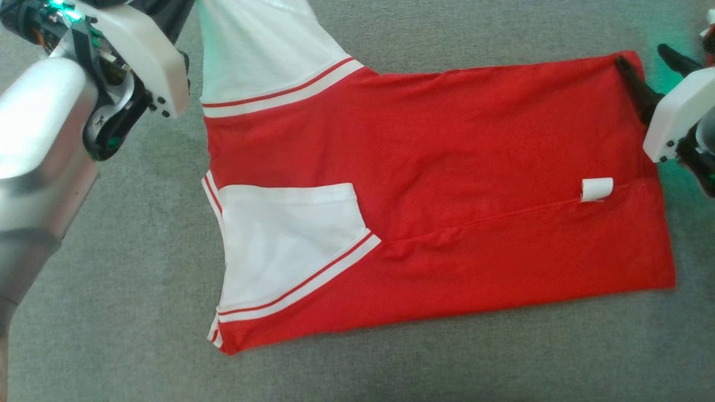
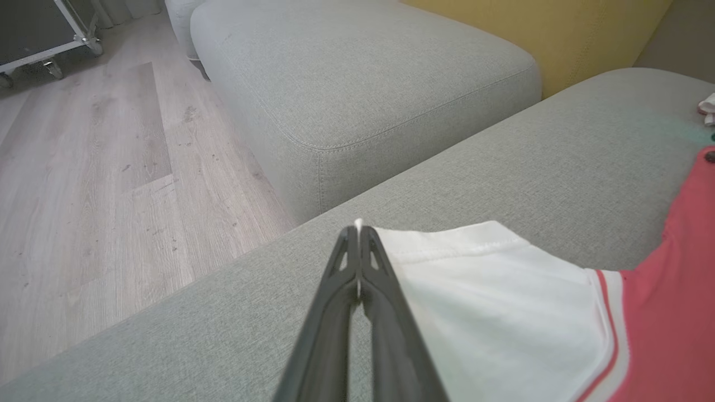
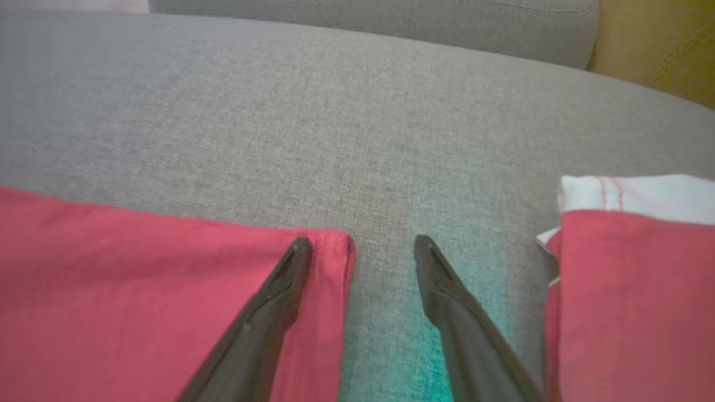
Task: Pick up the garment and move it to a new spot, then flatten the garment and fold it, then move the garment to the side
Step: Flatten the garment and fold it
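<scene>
A red T-shirt (image 1: 447, 145) with white sleeves lies spread on the grey sofa cushion (image 1: 139, 312), its near long side folded over along a crease. A small white tag (image 1: 596, 188) sticks out at that crease. One white sleeve (image 1: 285, 245) lies folded onto the body. The other sleeve (image 1: 262, 44) stretches toward the far edge, and my left gripper (image 2: 357, 234) is shut on its white hem (image 2: 447, 245). At the shirt's far right hem corner (image 3: 329, 245) my right gripper (image 3: 362, 241) stands open, one finger over the red cloth, the other over bare cushion (image 3: 335, 111).
A second red and white garment (image 3: 631, 279) lies just right of my right gripper. Beyond the cushion's far edge are another grey sofa block (image 2: 363, 84), a yellow cushion (image 2: 558, 33), wooden floor (image 2: 111, 167) and a wheeled case (image 2: 44, 33).
</scene>
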Controlling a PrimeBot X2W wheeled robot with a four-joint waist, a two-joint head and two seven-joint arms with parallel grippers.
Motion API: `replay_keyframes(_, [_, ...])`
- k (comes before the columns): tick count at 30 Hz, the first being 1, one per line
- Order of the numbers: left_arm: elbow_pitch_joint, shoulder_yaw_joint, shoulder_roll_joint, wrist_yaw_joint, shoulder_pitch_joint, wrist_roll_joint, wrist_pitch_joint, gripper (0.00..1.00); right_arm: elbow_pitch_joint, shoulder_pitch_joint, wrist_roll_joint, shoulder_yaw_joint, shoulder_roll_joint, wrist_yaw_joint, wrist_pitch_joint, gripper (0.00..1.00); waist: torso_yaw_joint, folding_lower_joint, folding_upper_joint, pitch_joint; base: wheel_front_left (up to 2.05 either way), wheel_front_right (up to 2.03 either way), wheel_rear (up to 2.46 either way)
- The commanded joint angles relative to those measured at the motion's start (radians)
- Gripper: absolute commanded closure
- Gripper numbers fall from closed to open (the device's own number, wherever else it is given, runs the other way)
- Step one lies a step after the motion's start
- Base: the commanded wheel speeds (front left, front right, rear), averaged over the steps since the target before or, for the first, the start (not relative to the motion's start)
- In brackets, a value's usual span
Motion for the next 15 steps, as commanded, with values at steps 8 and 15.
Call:
replay_keyframes(8, [0.004, 0.002, 0.047, 0.002, -0.089, -0.033, -0.033, 1.0, 0.056, -0.047, 0.05, 0.089, -0.01, -0.001, 0.026, 0.82, 0.014, -0.0001, 0.0, 0.005, 0.0, 0.0, 0.0])
replay_keyframes(15, [0.034, -0.021, 0.049, 0.002, -0.098, -0.044, -0.069, 1.0, 0.05, -0.072, 0.096, 0.155, -0.035, -0.001, 0.0, 1.0, 0.017, -0.0001, 0.0, -0.002, 0.0, 0.0, 0.0])
